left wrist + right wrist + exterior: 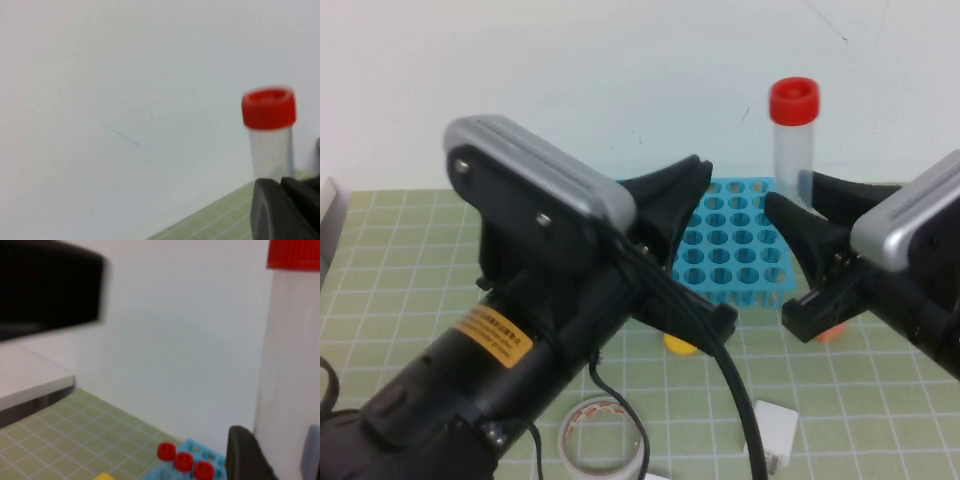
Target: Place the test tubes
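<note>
While the left gripper (692, 178) hangs raised in front of the blue rack's (738, 250) left side, its fingers (280, 210) are pressed together with nothing between them. The right gripper (796, 195) sits to the right, above the rack's right edge, and its 2 fingers are clamped on the lower part of 1 test tube (793, 150). That tube stands upright in the air, clear-walled, with its red cap (793, 100) against the white wall (620, 70); its bottom end is hidden behind the fingers. From the right wrist view, 3 more red caps (183, 460) show at the rack's near edge, though the high view hides them behind the left arm. On the green grid mat (410, 270), a yellow piece (680, 345) lies just in front of the rack, an orange piece (831, 333) lies under the right gripper, and a tape roll (603, 440) lies near the front edge.
</note>
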{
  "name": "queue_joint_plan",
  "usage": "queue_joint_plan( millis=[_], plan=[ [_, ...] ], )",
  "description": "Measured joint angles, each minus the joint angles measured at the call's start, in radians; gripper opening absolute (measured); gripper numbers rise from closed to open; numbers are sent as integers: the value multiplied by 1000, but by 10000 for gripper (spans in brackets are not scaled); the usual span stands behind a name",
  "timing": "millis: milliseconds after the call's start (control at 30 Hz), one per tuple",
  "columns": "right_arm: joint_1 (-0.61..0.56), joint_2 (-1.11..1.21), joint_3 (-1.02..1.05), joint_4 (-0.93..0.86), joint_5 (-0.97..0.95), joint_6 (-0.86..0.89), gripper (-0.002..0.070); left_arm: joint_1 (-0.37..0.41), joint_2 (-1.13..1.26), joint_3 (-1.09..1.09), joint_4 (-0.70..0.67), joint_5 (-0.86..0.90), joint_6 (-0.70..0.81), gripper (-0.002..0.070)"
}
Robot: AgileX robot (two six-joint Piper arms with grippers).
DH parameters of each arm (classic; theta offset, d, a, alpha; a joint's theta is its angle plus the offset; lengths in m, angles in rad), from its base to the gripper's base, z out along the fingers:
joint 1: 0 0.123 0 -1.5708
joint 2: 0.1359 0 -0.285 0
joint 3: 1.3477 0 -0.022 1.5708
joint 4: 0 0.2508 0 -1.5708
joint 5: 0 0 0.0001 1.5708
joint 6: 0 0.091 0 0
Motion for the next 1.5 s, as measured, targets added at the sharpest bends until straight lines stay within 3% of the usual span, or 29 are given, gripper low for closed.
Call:
queue_joint_plan(
  millis=[100, 233, 333, 400, 600, 767, 1033, 1167, 1300, 1500],
  plan=[
    [0, 2, 0, 50, 47, 36, 235, 0, -2, 0, 52, 7, -119, -1],
    [0, 34, 0, 27, 62, 77, 235, -4, -2, 0, 219, 43, -283, 1],
    [0, 64, 0, -42, 62, 152, 235, -4, -2, 0, 285, 50, -381, 42],
    [0, 77, 0, -102, 58, 228, 235, -4, -2, 0, 290, 61, -415, 115],
    [0, 83, 0, -269, -56, 325, 235, -4, -2, 0, 251, 72, -431, 443],
    [0, 83, 0, -380, -89, 333, 235, -4, -2, 0, 194, 74, -425, 527],
    [0, 83, 34, -492, -108, 341, 235, -4, -2, 0, 35, 25, -307, 520],
    [0, 83, 39, -543, -119, 341, 235, -4, -2, 0, -8, 41, -280, 424],
    [0, 83, 39, -605, -120, 341, 235, -4, -2, 0, -13, 73, -277, 257],
    [0, 83, 40, -617, -118, 375, 235, -4, -2, -5, -17, 101, -272, 242]
  ],
)
